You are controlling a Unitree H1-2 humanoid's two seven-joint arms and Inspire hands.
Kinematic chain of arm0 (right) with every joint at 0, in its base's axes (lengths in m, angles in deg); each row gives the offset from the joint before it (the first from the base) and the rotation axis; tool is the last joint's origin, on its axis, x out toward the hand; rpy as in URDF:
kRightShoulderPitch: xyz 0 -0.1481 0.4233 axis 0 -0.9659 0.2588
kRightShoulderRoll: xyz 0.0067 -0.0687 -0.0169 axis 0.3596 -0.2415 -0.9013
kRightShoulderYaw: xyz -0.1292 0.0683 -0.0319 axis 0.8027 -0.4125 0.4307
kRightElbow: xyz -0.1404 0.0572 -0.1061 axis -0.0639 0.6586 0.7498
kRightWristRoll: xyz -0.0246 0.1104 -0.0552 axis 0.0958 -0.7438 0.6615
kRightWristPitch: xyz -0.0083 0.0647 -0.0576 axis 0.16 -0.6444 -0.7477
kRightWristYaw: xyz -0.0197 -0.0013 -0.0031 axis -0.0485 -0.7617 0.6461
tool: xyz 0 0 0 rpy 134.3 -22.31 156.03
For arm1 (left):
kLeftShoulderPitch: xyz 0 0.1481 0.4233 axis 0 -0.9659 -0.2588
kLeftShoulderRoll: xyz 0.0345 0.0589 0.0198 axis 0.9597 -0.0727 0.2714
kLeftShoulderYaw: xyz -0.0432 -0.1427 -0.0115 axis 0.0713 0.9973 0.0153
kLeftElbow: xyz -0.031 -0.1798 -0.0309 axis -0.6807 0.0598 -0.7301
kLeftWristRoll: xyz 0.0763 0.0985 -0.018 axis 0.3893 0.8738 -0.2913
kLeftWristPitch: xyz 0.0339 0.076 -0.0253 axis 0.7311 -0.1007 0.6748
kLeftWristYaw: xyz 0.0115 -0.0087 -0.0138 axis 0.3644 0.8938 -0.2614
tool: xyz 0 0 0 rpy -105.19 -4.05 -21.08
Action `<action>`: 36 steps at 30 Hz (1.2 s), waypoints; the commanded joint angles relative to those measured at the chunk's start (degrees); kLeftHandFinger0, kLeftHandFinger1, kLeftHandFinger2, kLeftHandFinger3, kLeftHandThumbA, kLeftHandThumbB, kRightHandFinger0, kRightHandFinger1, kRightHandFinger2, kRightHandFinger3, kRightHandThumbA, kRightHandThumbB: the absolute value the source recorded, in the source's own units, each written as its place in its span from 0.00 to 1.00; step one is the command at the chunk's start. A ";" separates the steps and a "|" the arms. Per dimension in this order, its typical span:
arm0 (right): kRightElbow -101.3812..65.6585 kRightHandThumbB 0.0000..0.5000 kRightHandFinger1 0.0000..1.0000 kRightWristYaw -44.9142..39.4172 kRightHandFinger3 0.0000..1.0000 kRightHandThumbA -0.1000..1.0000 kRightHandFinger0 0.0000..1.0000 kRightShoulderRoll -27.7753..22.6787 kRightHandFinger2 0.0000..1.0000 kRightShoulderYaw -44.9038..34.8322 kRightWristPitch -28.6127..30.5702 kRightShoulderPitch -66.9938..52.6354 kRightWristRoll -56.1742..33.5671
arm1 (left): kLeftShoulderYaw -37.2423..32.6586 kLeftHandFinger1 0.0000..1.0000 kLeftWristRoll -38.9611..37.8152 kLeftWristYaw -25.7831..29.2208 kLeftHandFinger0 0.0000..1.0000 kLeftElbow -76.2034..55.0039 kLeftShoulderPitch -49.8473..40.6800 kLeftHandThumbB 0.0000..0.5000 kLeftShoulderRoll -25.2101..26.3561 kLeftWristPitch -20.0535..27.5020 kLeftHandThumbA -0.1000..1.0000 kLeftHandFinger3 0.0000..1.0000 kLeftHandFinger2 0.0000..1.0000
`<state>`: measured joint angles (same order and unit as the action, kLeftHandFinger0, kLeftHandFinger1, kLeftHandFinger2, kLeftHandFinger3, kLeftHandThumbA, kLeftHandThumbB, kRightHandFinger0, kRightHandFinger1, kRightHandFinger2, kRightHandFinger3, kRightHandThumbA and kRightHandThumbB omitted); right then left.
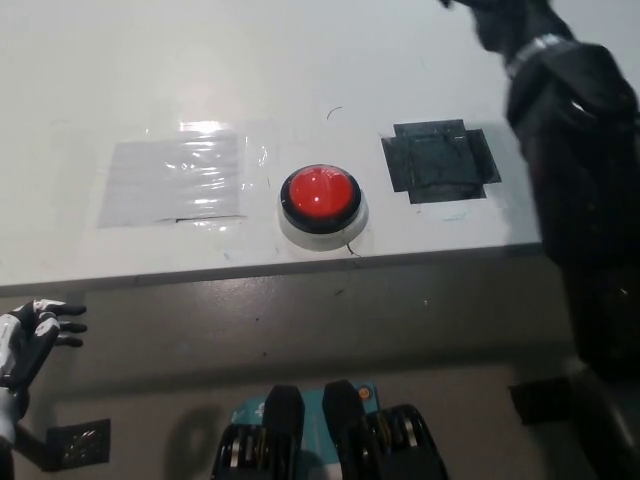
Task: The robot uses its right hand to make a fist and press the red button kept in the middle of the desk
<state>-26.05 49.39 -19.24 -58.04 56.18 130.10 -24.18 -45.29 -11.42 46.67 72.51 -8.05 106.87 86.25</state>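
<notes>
The red button (320, 193), a red dome in a black ring on a white base, sits on the white desk (300, 60) near its front edge. My black right arm (575, 180) rises from the bottom right across the desk's right side. Its hand (495, 18) is up at the picture's top edge, far beyond and to the right of the button, and is mostly cut off. My white left hand (35, 335) rests at the lower left below the desk edge, half open with its fingers partly curled.
A black tape patch (440, 162) lies to the right of the button, beside the arm. A clear shiny sheet (175, 180) is taped down to its left. The desk's front edge (300, 262) runs just in front of the button, with grey floor below it.
</notes>
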 commanded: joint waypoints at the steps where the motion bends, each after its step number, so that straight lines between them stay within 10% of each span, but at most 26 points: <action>1: 2.36 0.19 0.00 -2.84 0.32 0.71 0.00 2.59 0.27 0.66 4.47 5.30 2.07 | 0.32 0.50 -0.43 0.02 0.48 -1.25 0.80 0.05 0.62 1.08 0.59 0.56 0.57; 19: 19.71 0.04 0.00 -9.72 0.23 0.60 0.00 14.01 0.21 3.39 18.24 -2.33 5.30 | -0.07 0.45 0.25 0.29 0.44 -1.70 1.95 0.05 0.89 0.64 0.61 0.49 0.52; 36: 19.78 0.01 0.00 -11.32 0.31 0.62 0.00 11.34 0.26 1.22 18.74 -9.97 5.48 | 0.27 0.46 -0.09 0.29 0.44 -1.06 2.49 0.09 0.74 1.45 0.62 0.51 0.52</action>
<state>-5.48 40.13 -7.46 -55.94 71.56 119.40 -19.24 -45.42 -11.32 46.68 72.35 -6.84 106.85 86.23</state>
